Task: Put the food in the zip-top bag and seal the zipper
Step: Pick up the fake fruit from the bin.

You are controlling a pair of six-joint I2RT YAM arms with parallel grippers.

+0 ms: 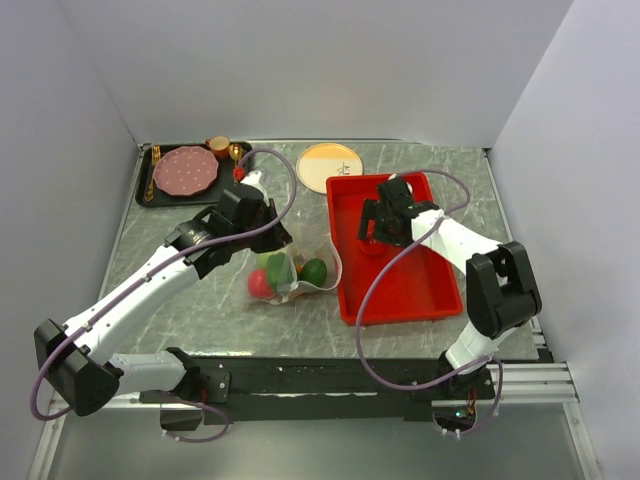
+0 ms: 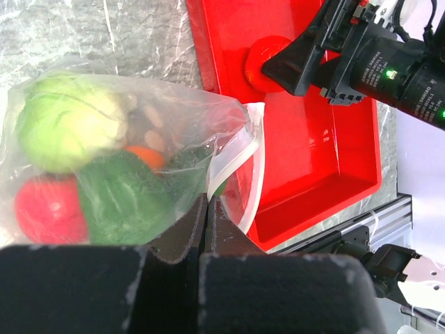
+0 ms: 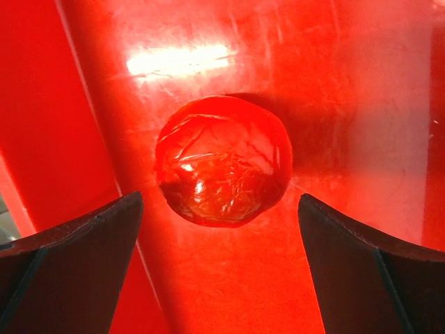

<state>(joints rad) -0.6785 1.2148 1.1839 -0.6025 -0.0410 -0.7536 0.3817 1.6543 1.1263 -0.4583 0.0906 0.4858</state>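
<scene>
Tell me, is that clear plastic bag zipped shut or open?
Open. On the zip-top bag, the zipper strips bow apart in a loop at the mouth; the left gripper pinches one edge.

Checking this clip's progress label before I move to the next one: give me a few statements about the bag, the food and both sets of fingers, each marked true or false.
1. The left fingers are pinched shut on the edge of the zip-top bag. True.
2. The right fingers have closed on the red food piece. False: they are open on either side of it, not touching it.
3. All the food is inside the bag. False: the red food piece lies in the red tray.
4. A light green piece is inside the bag. True.
</scene>
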